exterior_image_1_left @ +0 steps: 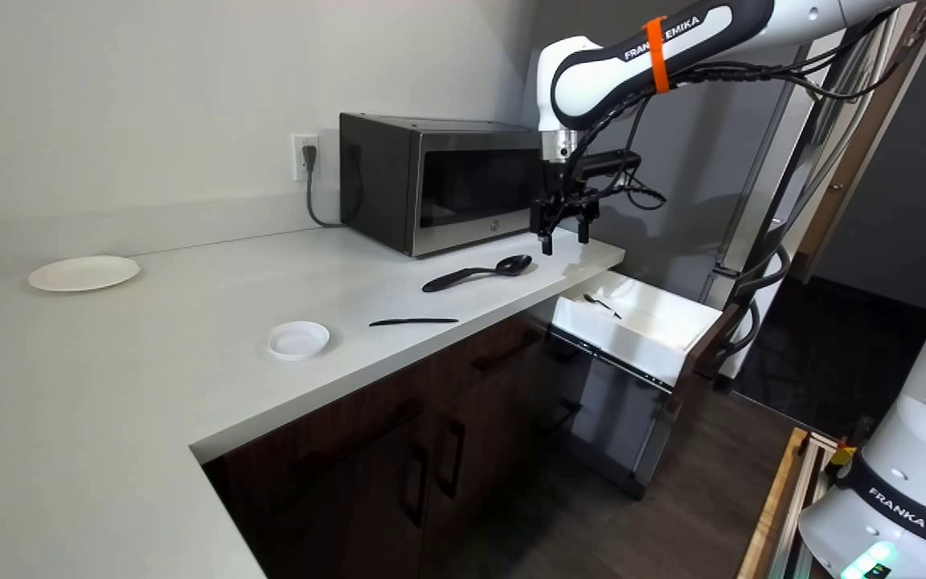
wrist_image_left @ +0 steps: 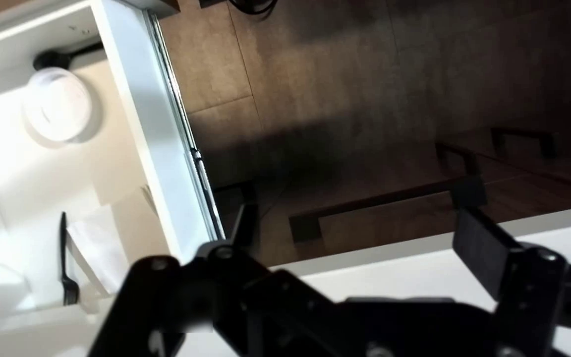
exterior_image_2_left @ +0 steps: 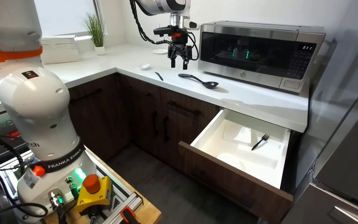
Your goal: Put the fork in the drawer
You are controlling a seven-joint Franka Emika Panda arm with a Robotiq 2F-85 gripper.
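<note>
The black fork lies inside the open drawer, on its white floor; it shows in both exterior views and in the wrist view. The drawer is pulled out, with white walls and a brown front, in both exterior views; its side wall fills the left of the wrist view. My gripper is open and empty, above the countertop near the microwave, in both exterior views. In the wrist view its fingers are wide apart with nothing between them.
A black spoon and black knife lie on the white countertop. A small white dish and white plate lie further along. The microwave stands behind. A round white item is in the drawer.
</note>
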